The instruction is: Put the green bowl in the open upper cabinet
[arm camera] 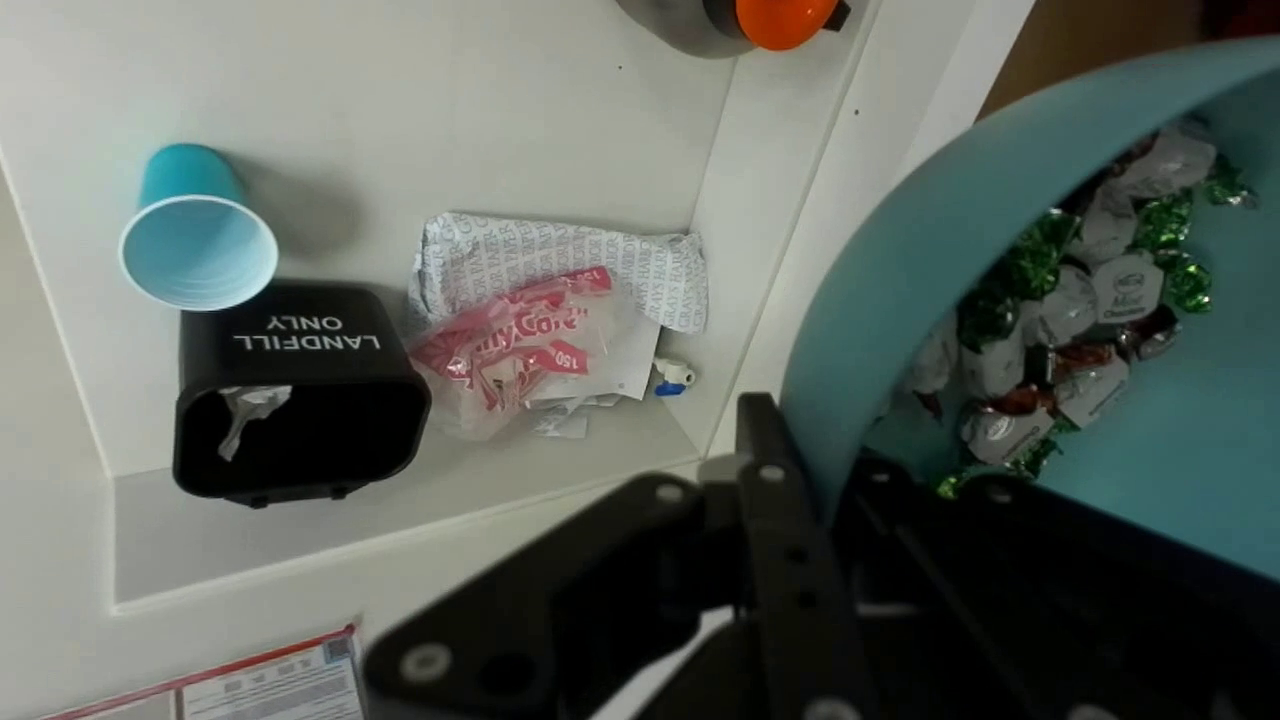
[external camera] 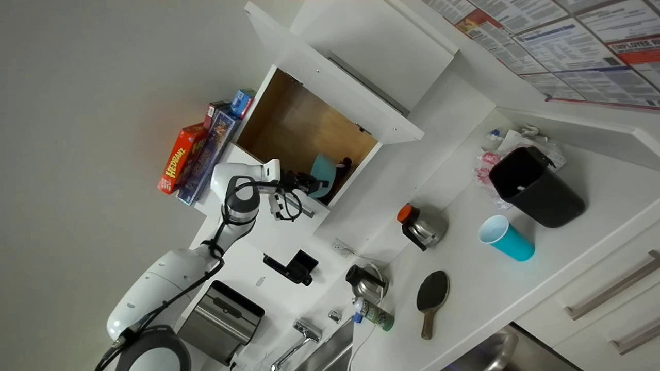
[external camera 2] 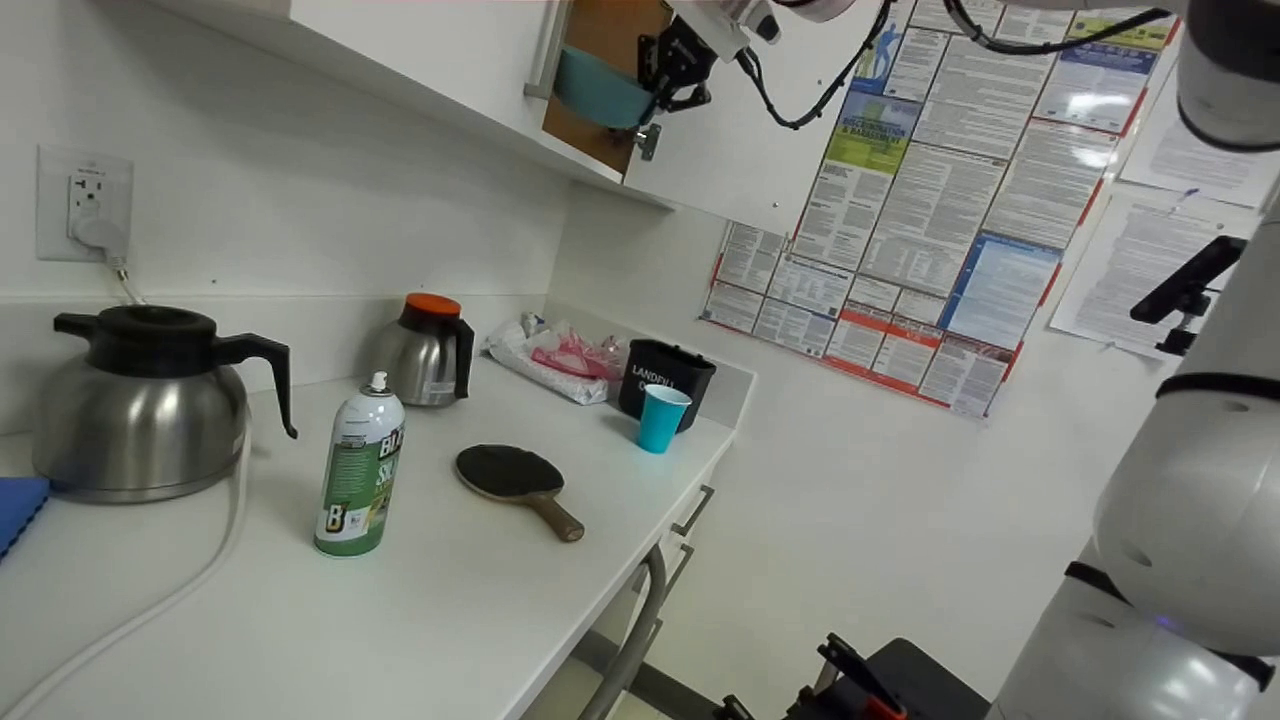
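The green bowl is a teal bowl at the mouth of the open upper cabinet, near one corner of its tan interior. It shows there in an exterior view too, against the tan interior. How far inside it sits, I cannot tell. In the wrist view, the bowl holds several wrapped candies. My gripper is shut on the bowl's wall, one finger outside and one inside. The gripper also shows in both exterior views.
A dark object with red is in the cabinet beside the bowl. The white door stands open. Below, the counter holds an orange-lidded carafe, a light-blue cup, a black bin and a paddle. Game boxes sit on the cabinets.
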You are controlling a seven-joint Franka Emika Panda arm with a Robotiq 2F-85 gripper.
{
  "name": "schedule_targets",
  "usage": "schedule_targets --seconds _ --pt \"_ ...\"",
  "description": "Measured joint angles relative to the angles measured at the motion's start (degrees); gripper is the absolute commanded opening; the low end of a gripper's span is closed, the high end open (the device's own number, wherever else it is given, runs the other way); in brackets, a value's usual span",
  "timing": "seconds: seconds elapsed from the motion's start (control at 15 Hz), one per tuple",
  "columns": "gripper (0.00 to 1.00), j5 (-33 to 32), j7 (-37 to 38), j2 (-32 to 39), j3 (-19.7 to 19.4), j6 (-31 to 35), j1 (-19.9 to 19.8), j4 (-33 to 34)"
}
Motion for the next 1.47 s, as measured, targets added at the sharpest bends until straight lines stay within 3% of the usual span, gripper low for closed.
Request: schedule_targets --seconds 0.4,0.87,0.93,1.0,1.13,1.47 --pt "0.01 -0.3 0.2 10.0 -1.6 -0.2 1.8 9.7" --pt "0.01 0.6 0.2 18.8 -3.7 -5.2 3.8 21.9" --pt "0.05 0.8 0.2 19.8 -3.7 -6.0 3.8 23.5" --pt "0.31 0.9 0.2 20.8 -3.7 -6.7 3.8 25.0" --pt "0.37 0.9 0.2 22.7 -3.7 -8.1 3.8 27.9" --pt "0.76 0.9 0.2 26.1 -3.6 -9.2 3.8 33.7"
